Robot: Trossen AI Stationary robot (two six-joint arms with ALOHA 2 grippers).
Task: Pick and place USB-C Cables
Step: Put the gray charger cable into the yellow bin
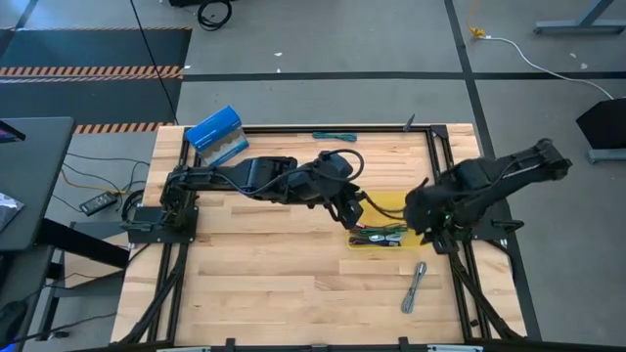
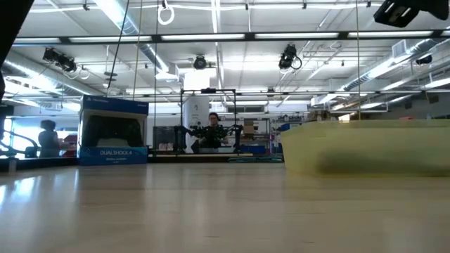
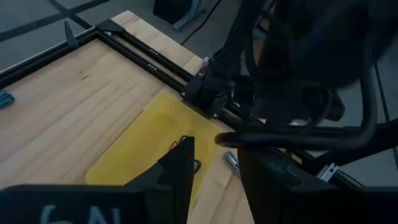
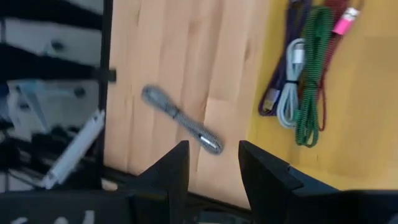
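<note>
Wooden tabletop [image 1: 274, 274] carries a yellow tray [image 1: 387, 207]. Both grippers, left [image 1: 352, 217] and right [image 1: 427, 232], hover empty with fingers parted. Cables [image 1: 380, 235] lie in the tray between them; a grey cable [image 1: 415, 286] lies near the right one.

Wide bare counter [image 1: 264, 284] left of the yellow tray [image 1: 383, 207]. Crowded over the tray by both arms. Grey cable [image 1: 415, 286] lying just below the tray; blue box [image 1: 216, 135] well away at far-left corner.
</note>
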